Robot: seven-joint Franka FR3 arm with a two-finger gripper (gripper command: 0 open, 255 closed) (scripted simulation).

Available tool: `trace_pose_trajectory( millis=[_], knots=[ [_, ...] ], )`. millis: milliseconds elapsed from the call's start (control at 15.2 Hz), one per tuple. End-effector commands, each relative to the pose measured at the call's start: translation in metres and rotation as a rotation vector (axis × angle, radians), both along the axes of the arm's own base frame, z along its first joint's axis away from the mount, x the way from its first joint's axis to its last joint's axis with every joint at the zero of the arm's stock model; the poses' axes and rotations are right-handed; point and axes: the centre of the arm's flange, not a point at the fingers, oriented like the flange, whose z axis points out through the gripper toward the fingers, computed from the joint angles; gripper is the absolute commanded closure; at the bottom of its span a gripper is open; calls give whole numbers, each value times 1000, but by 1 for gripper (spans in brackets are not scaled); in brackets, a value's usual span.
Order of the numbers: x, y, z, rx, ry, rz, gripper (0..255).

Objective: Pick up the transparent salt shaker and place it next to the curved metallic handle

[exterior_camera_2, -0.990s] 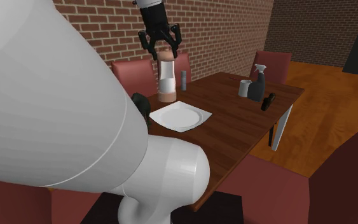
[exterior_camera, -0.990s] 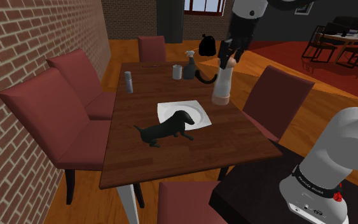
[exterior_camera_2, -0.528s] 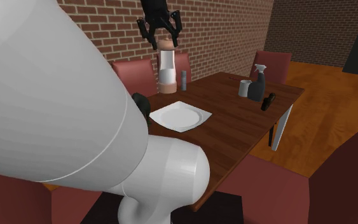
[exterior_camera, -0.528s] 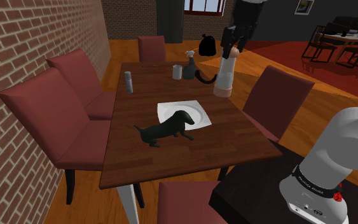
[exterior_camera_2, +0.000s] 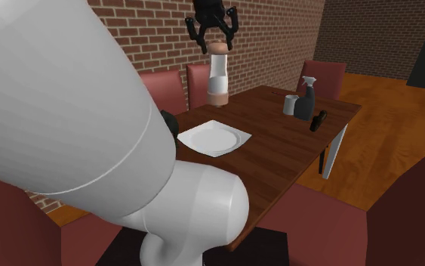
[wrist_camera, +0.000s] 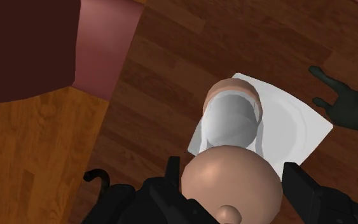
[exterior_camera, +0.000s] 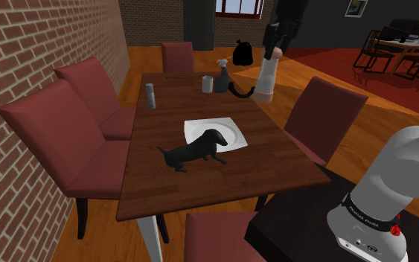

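Tool [exterior_camera: 273, 41] grasps the salt shaker [exterior_camera: 266, 78] by its cap, hanging beneath it above the tabletop [exterior_camera: 200, 186]; seemingly the carry step; next, carry it further, to the curved handle [exterior_camera: 237, 91] still off to the side, then lower it.

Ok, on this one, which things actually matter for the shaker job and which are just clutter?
Job: gripper, shut on the tall clear salt shaker; dark curved handle.
Just lying about: black dog figure, white plate, spray bottle, cup, small grey cylinder.
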Motion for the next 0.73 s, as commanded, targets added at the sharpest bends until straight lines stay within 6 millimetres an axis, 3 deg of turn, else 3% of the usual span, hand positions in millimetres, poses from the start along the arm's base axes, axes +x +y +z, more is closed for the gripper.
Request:
trace_pose_trajectory(
  millis=[0,660],
  knots=[
    [15,-25,2,-1,-1,1,255],
    [73,-143,2,-1,-1,1,255]
  ],
)
